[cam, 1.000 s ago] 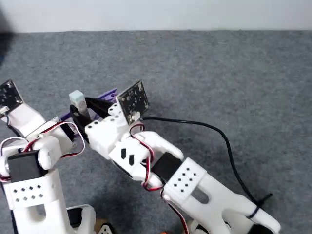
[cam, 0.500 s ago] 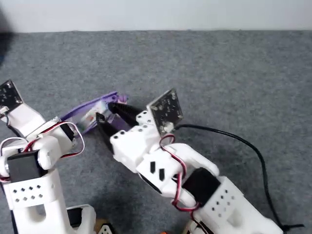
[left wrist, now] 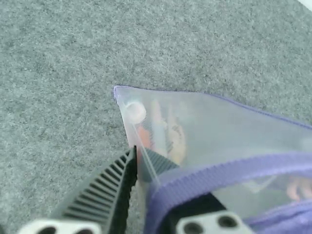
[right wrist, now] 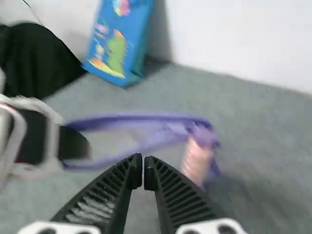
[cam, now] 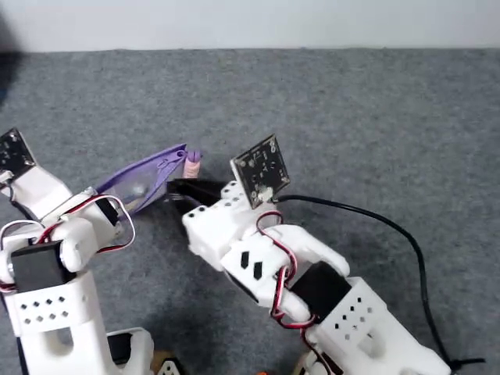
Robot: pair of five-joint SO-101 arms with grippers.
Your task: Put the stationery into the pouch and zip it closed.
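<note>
If the right gripper [right wrist: 142, 165], fingers pressed together, bumps the pouch [left wrist: 219, 131], it could slip from the left gripper's [left wrist: 140, 163] pinch tbh.

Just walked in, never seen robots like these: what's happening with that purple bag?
The left gripper clamps one corner of the clear, purple-edged pouch, which has stationery inside. The right gripper, shut and empty, sits beside the pink zipper pull at the pouch's other end, not gripping it.
</note>
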